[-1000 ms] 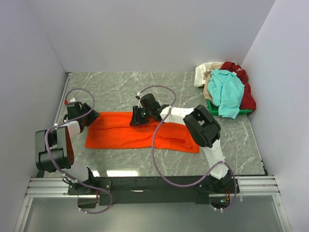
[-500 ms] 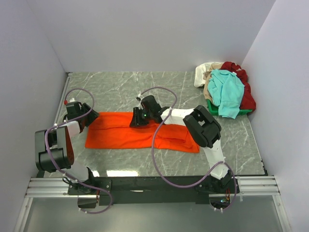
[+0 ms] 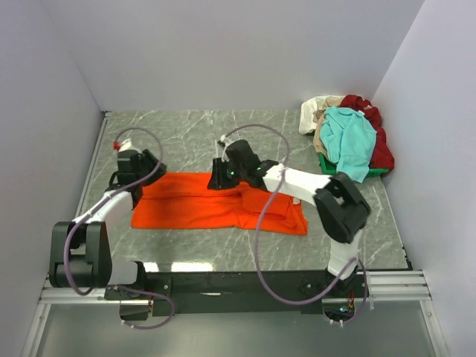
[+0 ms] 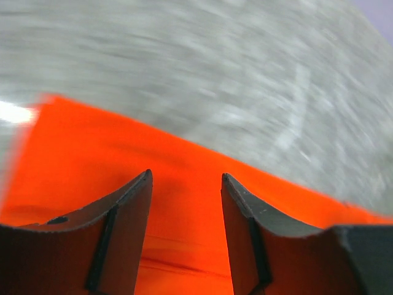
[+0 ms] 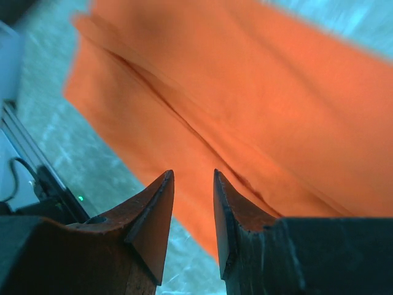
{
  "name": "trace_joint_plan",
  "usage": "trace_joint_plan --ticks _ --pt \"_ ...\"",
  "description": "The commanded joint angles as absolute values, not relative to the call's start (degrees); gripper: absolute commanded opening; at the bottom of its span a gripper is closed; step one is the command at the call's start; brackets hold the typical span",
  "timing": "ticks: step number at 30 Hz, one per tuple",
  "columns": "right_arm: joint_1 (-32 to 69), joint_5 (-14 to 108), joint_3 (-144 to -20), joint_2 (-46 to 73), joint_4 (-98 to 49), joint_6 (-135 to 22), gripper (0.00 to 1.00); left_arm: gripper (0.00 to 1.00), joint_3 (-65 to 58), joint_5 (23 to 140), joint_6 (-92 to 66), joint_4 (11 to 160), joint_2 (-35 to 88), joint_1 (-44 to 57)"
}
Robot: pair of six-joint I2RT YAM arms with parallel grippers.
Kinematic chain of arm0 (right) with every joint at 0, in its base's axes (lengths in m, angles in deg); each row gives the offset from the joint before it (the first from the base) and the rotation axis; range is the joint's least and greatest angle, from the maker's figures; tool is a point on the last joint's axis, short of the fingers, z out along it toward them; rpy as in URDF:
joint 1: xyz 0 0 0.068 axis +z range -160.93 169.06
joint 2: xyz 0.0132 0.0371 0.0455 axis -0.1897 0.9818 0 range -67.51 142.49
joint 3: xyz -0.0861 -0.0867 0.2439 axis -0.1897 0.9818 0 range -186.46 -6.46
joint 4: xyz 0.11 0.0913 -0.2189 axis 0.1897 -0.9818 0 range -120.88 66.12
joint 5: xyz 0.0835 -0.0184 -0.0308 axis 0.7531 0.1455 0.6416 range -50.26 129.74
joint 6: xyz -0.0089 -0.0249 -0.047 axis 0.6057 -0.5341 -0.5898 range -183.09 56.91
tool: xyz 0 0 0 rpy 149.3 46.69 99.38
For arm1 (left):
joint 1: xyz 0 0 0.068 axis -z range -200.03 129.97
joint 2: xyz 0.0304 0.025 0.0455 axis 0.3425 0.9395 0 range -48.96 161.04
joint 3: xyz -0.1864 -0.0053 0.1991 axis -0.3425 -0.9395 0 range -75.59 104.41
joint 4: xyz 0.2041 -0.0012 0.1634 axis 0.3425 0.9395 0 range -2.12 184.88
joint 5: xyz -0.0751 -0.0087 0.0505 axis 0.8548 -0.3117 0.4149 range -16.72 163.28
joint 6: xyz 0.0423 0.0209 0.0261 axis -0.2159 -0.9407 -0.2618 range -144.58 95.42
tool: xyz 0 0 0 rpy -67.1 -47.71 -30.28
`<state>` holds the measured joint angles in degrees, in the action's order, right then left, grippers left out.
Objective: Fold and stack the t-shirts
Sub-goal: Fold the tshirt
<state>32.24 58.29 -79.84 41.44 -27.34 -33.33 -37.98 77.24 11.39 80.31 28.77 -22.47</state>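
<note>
I'm seeing one t-shirt [image 3: 195,213] lying flat across the counter's [image 3: 186,134] middle, toward the front edge, with the other t-shirts [image 3: 348,137] sitting heaped in the back right corner. My left gripper [image 3: 146,168] is sitting at that shirt's back left corner, my right gripper [image 3: 216,179] at its back edge's middle.

My left gripper [image 3: 146,169] sits at the far left corner of the orange t-shirt [image 3: 195,213], my right gripper [image 3: 217,181] at its far edge near the middle. The other t-shirts [image 3: 349,138] lie heaped far right.

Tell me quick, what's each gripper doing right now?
Left gripper: open, empty, over the orange t-shirt.
Right gripper: open, narrow gap, holding nothing.
</note>
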Motion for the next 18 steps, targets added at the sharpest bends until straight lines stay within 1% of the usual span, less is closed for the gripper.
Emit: trace_joint_plan --ticks 1,5,10,14,18 --pt "31.26 50.57 -76.88 32.79 -31.69 -35.93 0.4 0.55 -35.69 73.45 10.05 80.59 26.45 -14.86" --pt "26.96 46.52 -69.49 26.72 -34.16 -33.74 0.4 0.55 -35.25 77.4 12.25 78.13 29.96 -10.81" --pt "20.63 45.8 -58.95 23.11 -32.85 -31.72 0.4 0.54 -36.73 80.57 15.67 74.36 36.11 -9.75" --pt "16.06 45.81 -56.03 23.99 -32.23 -31.8 0.4 0.54 -37.18 80.75 16.55 73.73 39.36 -9.75" --pt "13.06 45.72 -56.9 27.23 -32.93 -32.33 0.4 0.54 -37.88 77.86 16.64 74.35 40.77 -9.75"
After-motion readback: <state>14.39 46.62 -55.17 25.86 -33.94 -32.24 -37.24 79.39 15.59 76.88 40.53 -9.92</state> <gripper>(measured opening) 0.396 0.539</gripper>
